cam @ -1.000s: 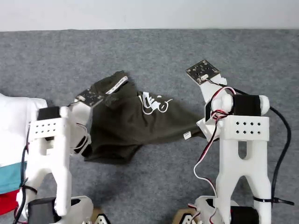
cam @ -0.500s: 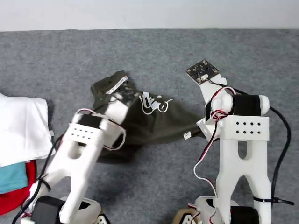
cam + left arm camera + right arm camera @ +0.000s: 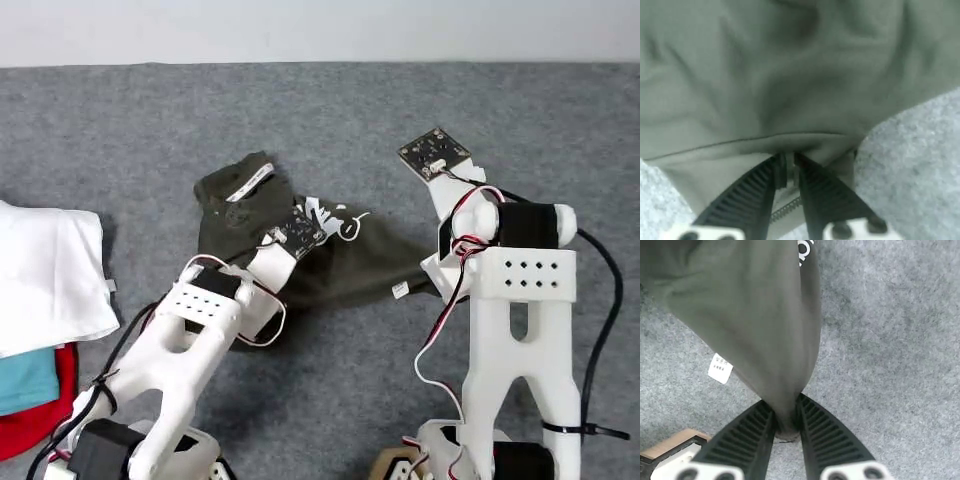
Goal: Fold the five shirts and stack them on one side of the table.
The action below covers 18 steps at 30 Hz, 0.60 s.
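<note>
A dark olive shirt (image 3: 340, 255) with a white print lies crumpled mid-table. My left gripper (image 3: 789, 172) is shut on a fold of the olive shirt (image 3: 790, 90) at its near left side, under the left arm (image 3: 215, 310). My right gripper (image 3: 786, 422) is shut on a bunched corner of the olive shirt (image 3: 755, 315), near its white tag (image 3: 720, 368), at the cloth's right end beside the right arm (image 3: 500, 260). A folded white shirt (image 3: 45, 280) tops a stack at the left edge, with teal (image 3: 25, 385) and red (image 3: 35, 425) shirts beneath.
The grey carpeted table (image 3: 560, 130) has free room behind and to the right of the olive shirt. A white wall runs along the table's far edge. Both arm bases stand at the near edge.
The left arm has swung right, from beside the shirt's left edge to over its middle, and the shirt's visible left part lies as before. The right arm has kept still.
</note>
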Each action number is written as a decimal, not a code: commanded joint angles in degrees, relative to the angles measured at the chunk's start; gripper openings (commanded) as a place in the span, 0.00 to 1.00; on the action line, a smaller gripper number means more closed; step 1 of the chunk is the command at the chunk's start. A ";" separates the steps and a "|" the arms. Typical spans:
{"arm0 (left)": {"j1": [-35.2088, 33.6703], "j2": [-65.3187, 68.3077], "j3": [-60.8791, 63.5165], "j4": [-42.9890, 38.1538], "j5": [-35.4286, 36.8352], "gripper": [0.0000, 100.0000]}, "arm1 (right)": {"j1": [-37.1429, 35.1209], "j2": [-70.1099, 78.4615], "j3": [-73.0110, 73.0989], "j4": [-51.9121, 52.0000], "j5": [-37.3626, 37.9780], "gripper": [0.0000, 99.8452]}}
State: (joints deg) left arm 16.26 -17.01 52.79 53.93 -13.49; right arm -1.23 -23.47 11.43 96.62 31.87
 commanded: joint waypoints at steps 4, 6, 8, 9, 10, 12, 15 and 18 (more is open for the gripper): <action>0.09 -0.88 0.22 -1.23 0.79 0.04 | -0.22 -1.45 -0.26 -0.22 0.18 0.01; 0.35 1.23 -0.31 -0.62 0.79 0.04 | -0.22 -1.45 -0.26 -0.22 0.18 0.01; 0.44 3.78 -2.33 1.76 0.79 0.04 | -0.22 -1.45 -0.26 -0.22 0.18 0.01; 0.44 5.10 -3.65 3.25 0.62 0.04 | -0.22 -1.45 -0.26 -0.22 0.18 0.01; 0.44 5.98 -4.79 4.66 0.53 0.04 | -0.22 -1.45 -0.26 -0.22 0.18 0.01; 0.18 7.12 -6.90 6.95 0.44 0.02 | -0.22 -1.71 -0.26 -0.22 0.18 0.01; 0.35 7.12 -9.45 10.46 0.44 0.01 | -0.22 -1.89 -0.26 -0.13 0.18 0.01; 1.23 7.12 -11.82 14.68 0.44 0.01 | -0.13 -1.89 -0.26 -0.13 0.18 0.01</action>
State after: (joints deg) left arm 16.62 -9.80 44.35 64.40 -13.49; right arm -1.23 -23.47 11.43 96.62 31.87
